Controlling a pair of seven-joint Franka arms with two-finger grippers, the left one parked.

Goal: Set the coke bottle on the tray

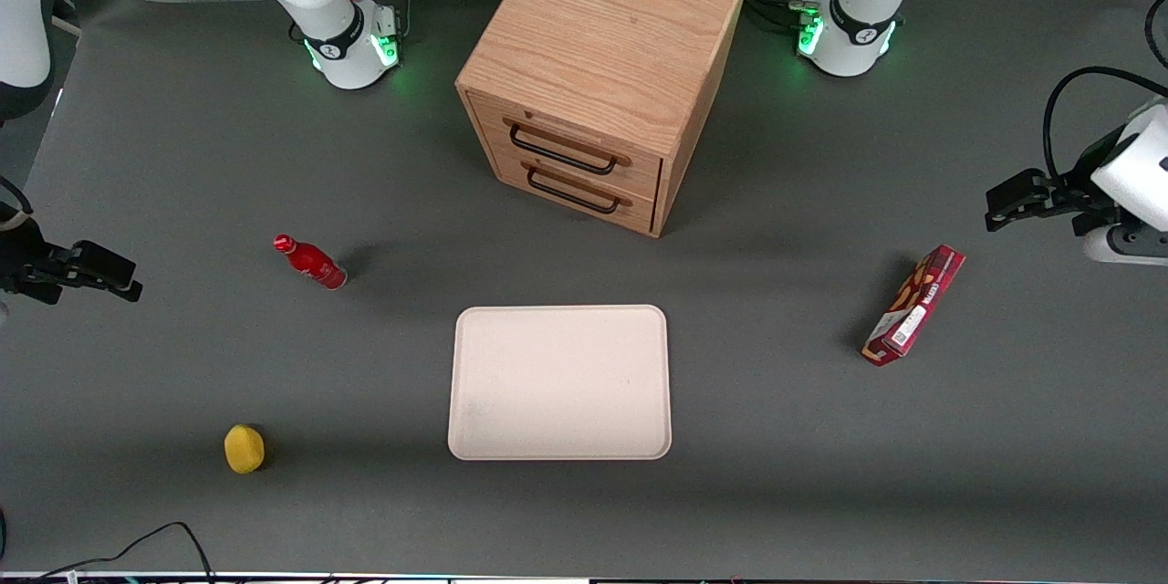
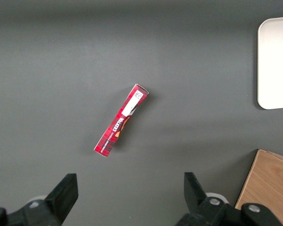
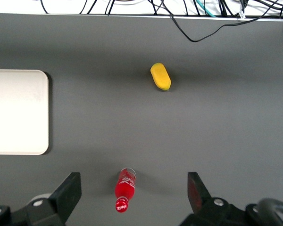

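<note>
Since the gripper (image 1: 128,278) hangs at the working arm's end of the table with fingers spread wide and nothing held, pickup not begun. Coke bottle (image 1: 310,262) stands upright on the grey table (image 1: 182,155), roughly 3 o'clock from the gripper, well apart from it; tray (image 1: 559,382) sits at about 4 o'clock from the bottle, bare. Risks, my read: bottle is slim and upright, so an off-centre approach or one finger brushing first could tip it and let it roll; a grip on the narrow neck could slip; a tilted release could topple it on the tray. Lemon-like yellow fruit (image 1: 245,449) at 7 o'clock of bottle, unlikely in the path. Counts, scanning across: two grippers, one yellow fruit, one coke bottle, one tray, one wooden cabinet (image 1: 598,78) with two drawers, one red snack box (image 1: 914,305).
</note>
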